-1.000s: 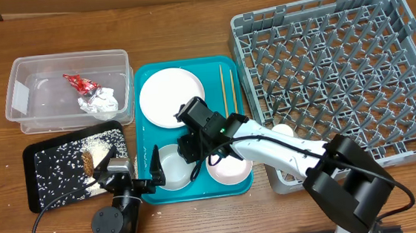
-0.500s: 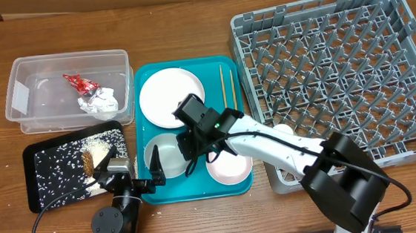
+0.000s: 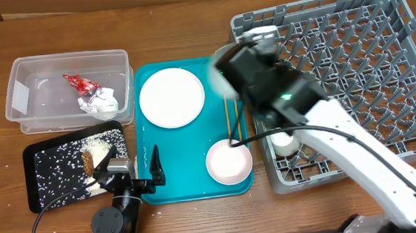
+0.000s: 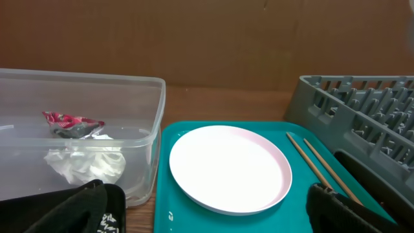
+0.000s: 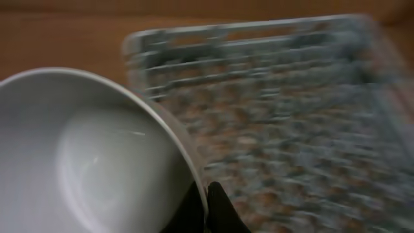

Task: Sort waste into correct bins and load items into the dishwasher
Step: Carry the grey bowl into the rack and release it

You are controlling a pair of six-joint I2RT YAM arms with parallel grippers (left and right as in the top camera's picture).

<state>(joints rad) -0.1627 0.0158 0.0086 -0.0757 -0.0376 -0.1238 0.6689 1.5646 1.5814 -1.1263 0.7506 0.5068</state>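
Note:
My right gripper (image 5: 207, 200) is shut on the rim of a white bowl (image 5: 84, 155) and holds it in the air at the far-left corner of the grey dish rack (image 3: 353, 68); the bowl shows blurred in the overhead view (image 3: 217, 77). A white plate (image 3: 171, 97), a second bowl (image 3: 229, 162) and the chopsticks (image 3: 228, 126) lie on the teal tray (image 3: 143, 129). A small cup (image 3: 283, 142) sits in the rack. My left gripper (image 3: 130, 167) is open and empty at the tray's front-left corner.
The clear tub (image 3: 21, 101) at the left holds the red wrapper (image 3: 80, 83) and the white napkin (image 3: 101, 102). The black tray (image 3: 49, 174) in front of it holds food scraps (image 3: 92, 157). The plate (image 4: 229, 167) and the chopsticks (image 4: 317, 162) show in the left wrist view.
My right gripper took the front-left bowl off the teal tray, lifted it and swung up and right to the rack's corner. The left arm has not moved.

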